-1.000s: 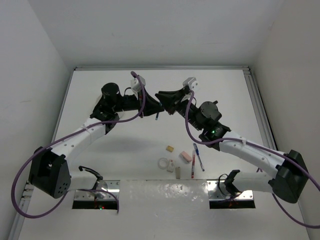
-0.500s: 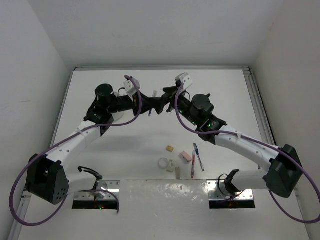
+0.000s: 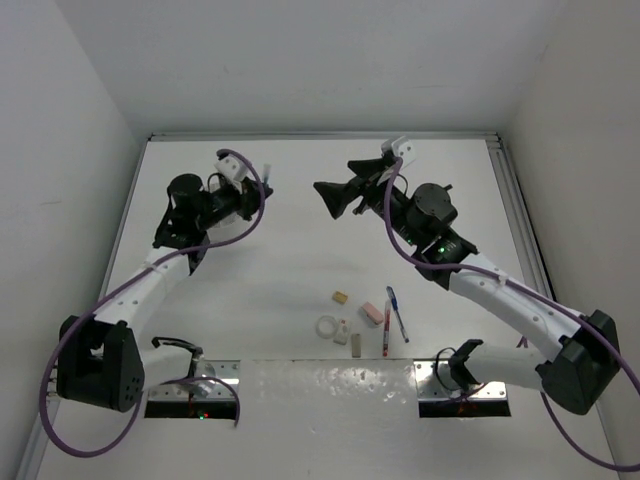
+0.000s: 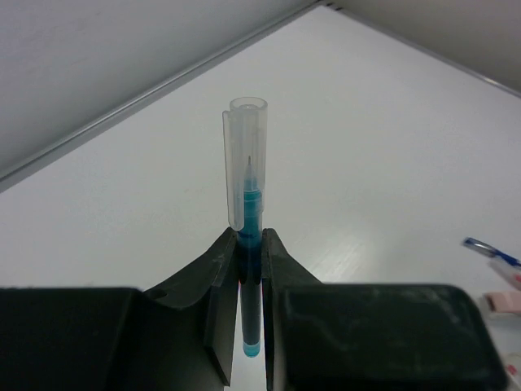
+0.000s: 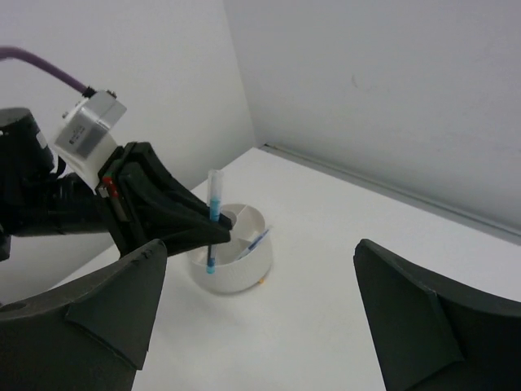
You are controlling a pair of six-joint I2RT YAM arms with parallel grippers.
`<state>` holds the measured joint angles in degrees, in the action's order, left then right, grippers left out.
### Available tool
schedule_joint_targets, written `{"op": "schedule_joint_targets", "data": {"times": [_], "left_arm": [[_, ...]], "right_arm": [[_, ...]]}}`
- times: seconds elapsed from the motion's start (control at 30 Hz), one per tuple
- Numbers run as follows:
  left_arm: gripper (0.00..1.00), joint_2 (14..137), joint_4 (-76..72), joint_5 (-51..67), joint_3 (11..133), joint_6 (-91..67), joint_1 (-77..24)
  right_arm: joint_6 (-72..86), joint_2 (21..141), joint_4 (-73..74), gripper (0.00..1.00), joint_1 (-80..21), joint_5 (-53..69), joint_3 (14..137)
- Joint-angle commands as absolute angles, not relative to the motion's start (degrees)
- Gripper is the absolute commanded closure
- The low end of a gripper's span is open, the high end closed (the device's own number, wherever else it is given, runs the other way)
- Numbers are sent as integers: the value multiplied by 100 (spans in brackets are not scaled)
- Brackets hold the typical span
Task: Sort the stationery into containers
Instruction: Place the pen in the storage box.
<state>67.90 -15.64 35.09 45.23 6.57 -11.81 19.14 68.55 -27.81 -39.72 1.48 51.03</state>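
My left gripper (image 4: pixel 251 236) is shut on a blue pen (image 4: pixel 247 171) with a clear cap, which stands upright between the jaws. In the right wrist view that pen (image 5: pixel 212 213) hangs just in front of the round white divided container (image 5: pixel 236 259), which has another blue pen (image 5: pixel 259 239) leaning inside. My right gripper (image 3: pixel 328 198) is open and empty, apart from the left gripper (image 3: pixel 262 188). Loose stationery lies near the front: a tan block (image 3: pixel 341 297), a tape ring (image 3: pixel 327 326), a pink eraser (image 3: pixel 371 313), a blue pen (image 3: pixel 397 313) and a red pen (image 3: pixel 386 336).
A small bottle (image 3: pixel 343 331) and a pale eraser (image 3: pixel 355 343) lie beside the tape ring. White walls close the table on the left, back and right. Purple cables loop off both arms. In the top view the left arm hides the container.
The right gripper opened and let go of the blue pen, then drew back to the right. The left gripper, still shut on the pen, carried it left toward the container.
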Motion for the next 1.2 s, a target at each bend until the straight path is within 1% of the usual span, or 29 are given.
{"op": "schedule_joint_targets", "data": {"times": [0.0,0.03,0.27,0.37,0.53,0.7,1.0,1.07,1.17], "left_arm": [[100,6890,-2152,2630,4255,818,-749],[100,6943,-2388,2489,4228,800,-643],[100,7557,-2742,2882,3999,1608,-62],[100,7865,-3154,2988,3946,1687,0],[100,8270,-3384,3252,4008,1758,0],[100,8516,-3778,3191,3858,1854,167],[100,8798,-3868,3295,3841,2039,202],[99,8833,-3832,3340,3832,2083,167],[91,8851,-3832,3270,3762,2100,167]], "right_arm": [[1749,6715,-2822,6,-3771,211,5019],[1706,6732,-2699,6,-3736,228,5019],[1635,7066,-2619,6,-3428,615,5062],[1722,7312,-2663,6,-3296,782,5177],[1872,7593,-2698,6,-3094,1028,5361],[2021,7646,-2768,6,-2901,1134,5326],[2197,7611,-2734,6,-2698,1266,5247],[2241,7594,-2725,6,-2672,1266,5212],[2276,7567,-2742,6,-2654,1283,5212]]}}
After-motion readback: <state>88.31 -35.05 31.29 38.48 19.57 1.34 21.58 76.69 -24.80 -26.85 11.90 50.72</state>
